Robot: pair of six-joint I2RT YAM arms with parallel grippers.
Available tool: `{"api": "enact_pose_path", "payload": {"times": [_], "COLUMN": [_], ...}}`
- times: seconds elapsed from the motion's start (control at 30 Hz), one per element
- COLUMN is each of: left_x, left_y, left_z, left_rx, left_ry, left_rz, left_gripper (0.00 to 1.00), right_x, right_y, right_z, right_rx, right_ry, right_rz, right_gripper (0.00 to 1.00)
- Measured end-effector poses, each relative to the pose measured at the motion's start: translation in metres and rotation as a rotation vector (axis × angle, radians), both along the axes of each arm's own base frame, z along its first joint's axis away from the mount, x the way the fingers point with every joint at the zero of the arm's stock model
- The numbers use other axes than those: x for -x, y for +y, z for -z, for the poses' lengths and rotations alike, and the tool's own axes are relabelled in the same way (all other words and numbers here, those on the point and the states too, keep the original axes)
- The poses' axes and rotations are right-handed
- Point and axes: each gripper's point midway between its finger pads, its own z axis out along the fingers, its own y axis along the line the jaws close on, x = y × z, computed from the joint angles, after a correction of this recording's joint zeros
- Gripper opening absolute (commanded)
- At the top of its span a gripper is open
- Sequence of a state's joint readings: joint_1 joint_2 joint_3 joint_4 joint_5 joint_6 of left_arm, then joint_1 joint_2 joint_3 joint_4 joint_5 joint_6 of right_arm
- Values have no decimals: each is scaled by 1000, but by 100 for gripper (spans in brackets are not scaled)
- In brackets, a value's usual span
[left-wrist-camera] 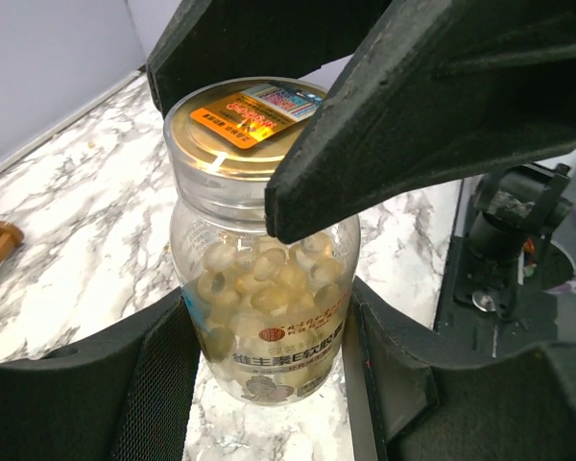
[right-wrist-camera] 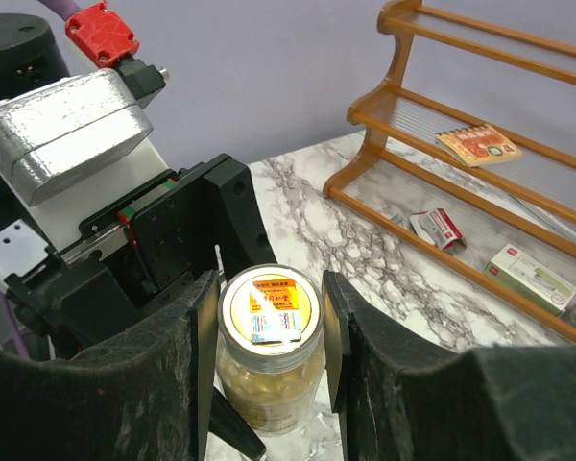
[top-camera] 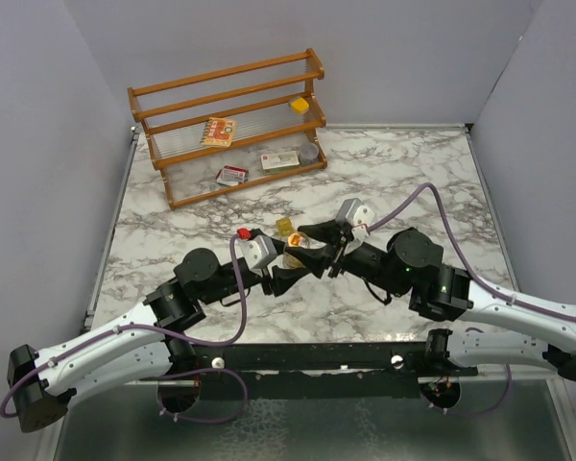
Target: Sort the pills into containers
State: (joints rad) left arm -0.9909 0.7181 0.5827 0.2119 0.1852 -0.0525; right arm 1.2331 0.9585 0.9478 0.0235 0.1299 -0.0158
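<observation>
A round amber-tinted jar (top-camera: 296,254) full of pale pills is held over the marble table (top-camera: 413,182) between both arms. In the left wrist view the jar (left-wrist-camera: 264,288) sits between my left gripper's (left-wrist-camera: 269,370) pads, which press its lower body. My right gripper (right-wrist-camera: 269,322) comes from the side, and its pads close on either side of the labelled lid (right-wrist-camera: 271,305). A small squarish yellow box (top-camera: 284,227) lies on the table just behind the jar. Another small yellow piece (top-camera: 299,105) sits on the rack's middle shelf.
A wooden rack (top-camera: 230,96) stands at the back left and holds printed card packets (top-camera: 218,131) (top-camera: 279,160) (top-camera: 232,175) and a round grey tin (top-camera: 309,151). Grey walls close in the left, back and right sides.
</observation>
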Motion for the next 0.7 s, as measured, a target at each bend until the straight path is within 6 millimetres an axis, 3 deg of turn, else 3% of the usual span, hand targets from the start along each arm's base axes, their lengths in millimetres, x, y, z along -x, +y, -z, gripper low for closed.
{"api": "enact_pose_path", "payload": {"times": [0.3,0.63,0.67,0.7], "left_x": [-21,-66,-68,-69], "left_y": [5,7,7,7], "left_z": [-2,6,7,8], "left_rx": [11,-58,-63,-68], "left_ry": [-9,-8,-9,-11], "left_rz": [-120,-328,-334,-339], "left_gripper": [0,0,0,0], "right_x": [-21,-60,-62,-63], "right_y": [3,5,4,4], "right_z": [-1,8,8,9], "right_rx": [-26,-1,-1,0], "right_ry": [3,23,23,24], "right_rz": [107,322,333,340], "right_gripper": [1,1,3,14]}}
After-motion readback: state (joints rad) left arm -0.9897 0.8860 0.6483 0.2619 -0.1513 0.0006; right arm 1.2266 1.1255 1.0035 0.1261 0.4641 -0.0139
